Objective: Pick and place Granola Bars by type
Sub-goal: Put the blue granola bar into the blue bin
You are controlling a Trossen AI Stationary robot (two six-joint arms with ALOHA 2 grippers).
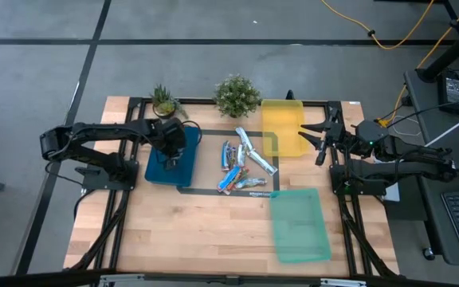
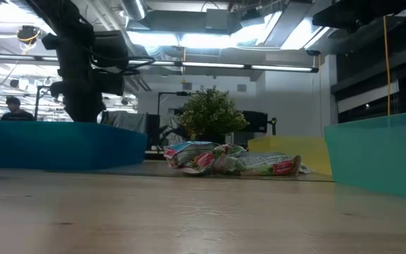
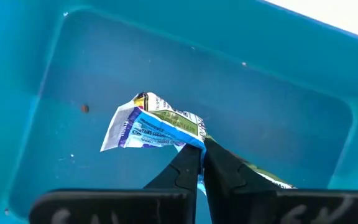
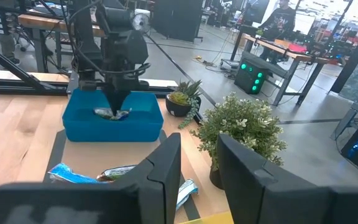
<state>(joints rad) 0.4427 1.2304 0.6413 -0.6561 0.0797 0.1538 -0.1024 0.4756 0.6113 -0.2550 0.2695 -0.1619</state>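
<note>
A: What is the setting?
B: A pale wooden surface [image 1: 190,231] with black tape lines, a workshop room behind it, and 2 potted plants [image 1: 237,95] along its far edge.

A: Where is the left pincer [image 3: 199,163]?
B: Down inside the blue tray [image 1: 172,158] on the left side. Its fingers are pressed together on 1 granola bar [image 3: 157,123] with a blue and white wrapper, crumpled, just above the tray floor.

A: And the other Granola Bars [image 1: 244,163]?
B: Piled loosely at the middle of the surface, between the blue tray and the yellow tray [image 1: 282,126], several overlapping.

A: The right pincer [image 1: 319,141]?
B: It hangs at the right edge, beside the yellow tray, fingers apart and holding nothing. A green tray [image 1: 300,226] lies nearer, to the right.
</note>
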